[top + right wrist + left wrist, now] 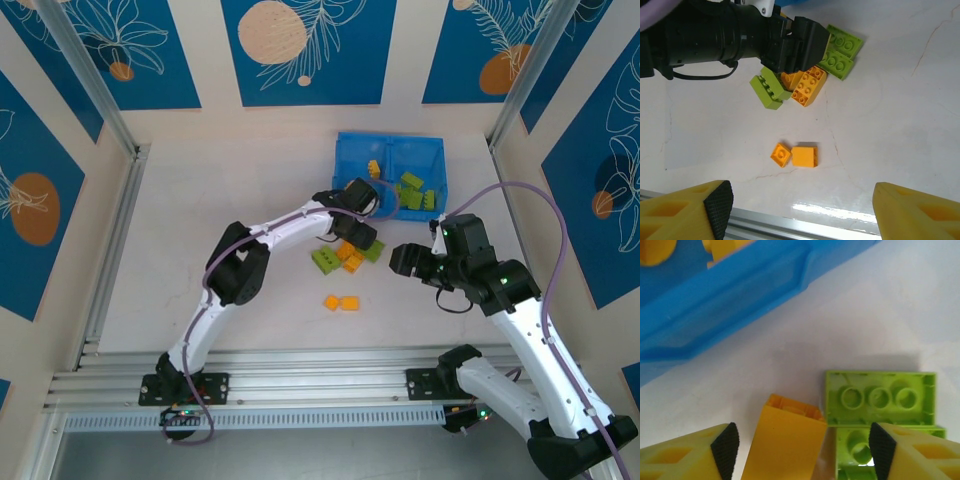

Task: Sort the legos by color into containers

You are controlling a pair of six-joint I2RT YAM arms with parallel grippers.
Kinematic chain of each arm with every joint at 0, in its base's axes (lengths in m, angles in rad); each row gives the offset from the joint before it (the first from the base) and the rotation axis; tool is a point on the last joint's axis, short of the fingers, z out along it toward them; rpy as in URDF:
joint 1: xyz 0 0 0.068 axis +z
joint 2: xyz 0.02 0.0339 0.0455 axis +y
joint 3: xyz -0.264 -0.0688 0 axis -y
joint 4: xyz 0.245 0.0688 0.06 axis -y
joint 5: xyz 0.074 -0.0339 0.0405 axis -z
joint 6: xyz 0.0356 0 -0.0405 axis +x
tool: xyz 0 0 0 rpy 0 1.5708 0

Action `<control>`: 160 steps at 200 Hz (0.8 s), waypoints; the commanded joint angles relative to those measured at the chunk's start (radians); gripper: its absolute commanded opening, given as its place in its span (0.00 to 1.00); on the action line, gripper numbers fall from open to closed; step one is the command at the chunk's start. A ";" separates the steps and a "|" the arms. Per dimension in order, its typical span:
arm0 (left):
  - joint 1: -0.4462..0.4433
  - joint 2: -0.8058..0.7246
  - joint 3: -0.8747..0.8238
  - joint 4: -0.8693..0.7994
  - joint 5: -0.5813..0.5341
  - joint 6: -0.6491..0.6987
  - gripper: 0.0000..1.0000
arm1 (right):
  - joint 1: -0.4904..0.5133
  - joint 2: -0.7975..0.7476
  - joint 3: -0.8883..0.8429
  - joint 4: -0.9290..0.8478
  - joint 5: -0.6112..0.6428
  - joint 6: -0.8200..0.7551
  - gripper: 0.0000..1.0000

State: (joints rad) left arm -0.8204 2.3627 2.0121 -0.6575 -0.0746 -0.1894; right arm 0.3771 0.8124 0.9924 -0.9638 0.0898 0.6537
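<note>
From above, your left gripper [358,232] sits over a loose cluster of legos [345,256] just below the blue tray [345,150]; your right gripper [408,260] hangs beside them. At the left wrist, the fingers stand apart around an orange-yellow brick [785,445], with a gap on each side and lime green bricks [880,397] touching it. At the right wrist, the fingers are spread wide and empty above two orange bricks [796,155].

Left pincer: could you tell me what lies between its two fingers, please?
In the left wrist view, an orange-yellow brick lies between the fingers of the left pincer, with part of a lime green brick beside it.
</note>
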 commanded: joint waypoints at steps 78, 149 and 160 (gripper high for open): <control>0.032 0.019 -0.023 -0.036 -0.064 -0.025 0.39 | 0.002 -0.016 0.013 -0.024 -0.033 0.043 0.76; 0.029 -0.188 -0.073 -0.023 0.011 -0.083 0.30 | 0.010 -0.018 0.044 -0.006 -0.076 0.072 0.76; 0.026 -0.237 -0.072 -0.026 0.008 -0.091 0.30 | 0.010 -0.019 0.050 -0.006 -0.074 0.075 0.76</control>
State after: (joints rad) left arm -0.7959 2.2837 1.9388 -0.6750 -0.0921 -0.2379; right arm 0.3794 0.8078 0.9970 -0.9668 0.0425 0.7040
